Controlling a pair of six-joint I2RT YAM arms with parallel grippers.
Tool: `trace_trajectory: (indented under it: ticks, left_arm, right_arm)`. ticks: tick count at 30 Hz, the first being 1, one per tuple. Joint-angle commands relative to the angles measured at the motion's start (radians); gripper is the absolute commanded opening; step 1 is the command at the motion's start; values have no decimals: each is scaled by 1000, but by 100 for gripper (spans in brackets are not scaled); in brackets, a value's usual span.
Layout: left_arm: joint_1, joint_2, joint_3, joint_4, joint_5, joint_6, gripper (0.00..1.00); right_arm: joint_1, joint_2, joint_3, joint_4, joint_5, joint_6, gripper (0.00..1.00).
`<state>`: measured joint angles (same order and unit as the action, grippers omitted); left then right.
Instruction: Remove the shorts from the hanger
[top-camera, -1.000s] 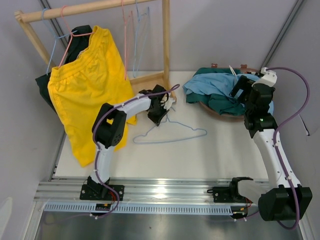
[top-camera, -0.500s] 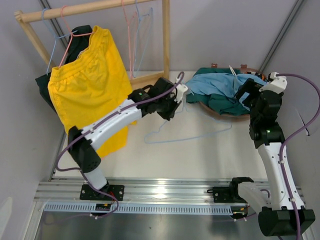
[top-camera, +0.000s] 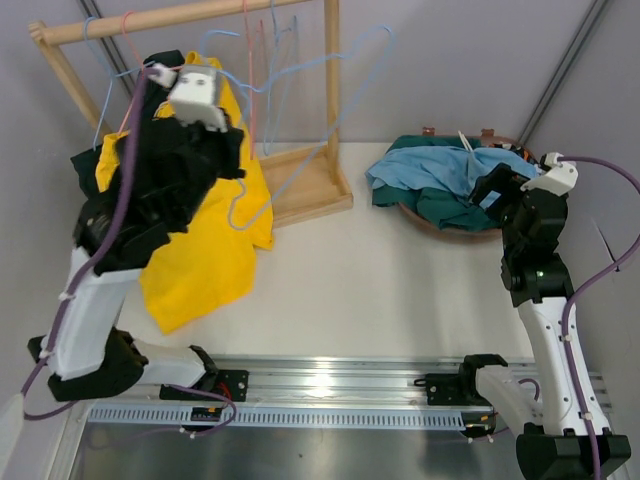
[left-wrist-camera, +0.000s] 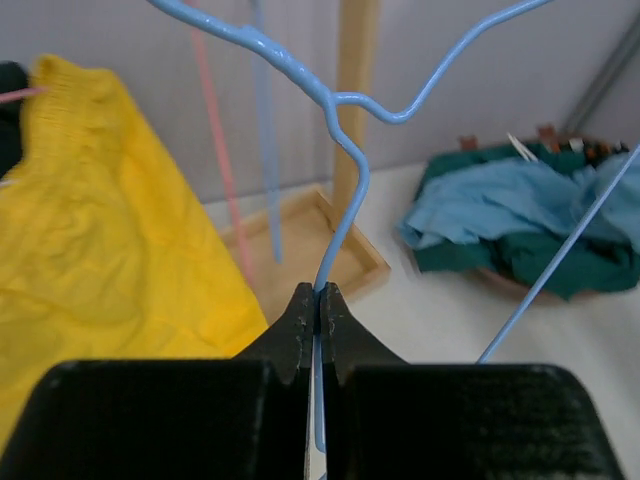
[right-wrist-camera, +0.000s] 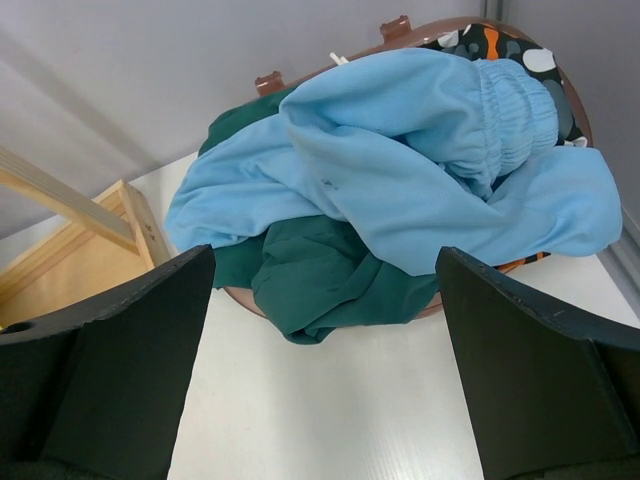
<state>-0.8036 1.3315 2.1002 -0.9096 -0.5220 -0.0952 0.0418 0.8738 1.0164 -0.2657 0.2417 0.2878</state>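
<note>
1. While the left tool (left-wrist-camera: 318, 300) is clamped on the wire of a bare blue hanger (left-wrist-camera: 285, 62), raised beside the wooden rack (top-camera: 332, 100), the yellow shorts (top-camera: 215, 240) are seen hanging from the rack's rail, with the black shorts (top-camera: 90, 165) behind them.
2. The right tool (right-wrist-camera: 322, 262) is held with its fingers wide apart above the basket (right-wrist-camera: 480, 25), where the light blue shorts (right-wrist-camera: 400, 160), teal shorts (right-wrist-camera: 320, 275) and patterned shorts (right-wrist-camera: 500, 45) are piled.
3. Three pairs are judged left to remove.
4. If the bare hanger is swung too close, its free end could be snagged on the yellow fabric or the empty pink hanger (left-wrist-camera: 227, 180), and the rack could be tipped.
5. The thin wire could be twisted out of the narrow pinch.
</note>
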Motion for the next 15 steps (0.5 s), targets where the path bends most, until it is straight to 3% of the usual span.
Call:
trace_trajectory:
  ticks: [1,6,8,11,13,14,15]
  left_arm:
    - [0,-60,20,55,-239,34,0]
    - [0,-133,-69,124,-548,92,0]
    - [0,-130,-83,126,-628,153,0]
    - [3,-143,-217,254,-800,291,0]
    - [14,-187,-282,493,-877,469,0]
    - [17,-207,-358,734,-894,556,0]
    - [18,-241,-440,873,-923,763,0]
  right_arm:
    - [-2,-22,-16,6,-25,14,99]
    - [9,-21,-35,19,-38,20,99]
    - [13,-16,-35,20,-48,25,99]
    - [18,-19,-35,19,-55,27,100]
    - [20,-21,-35,17,-55,25,99]
    - [23,-24,-35,14,-55,25,99]
    - [24,-22,-35,13,-56,25,99]
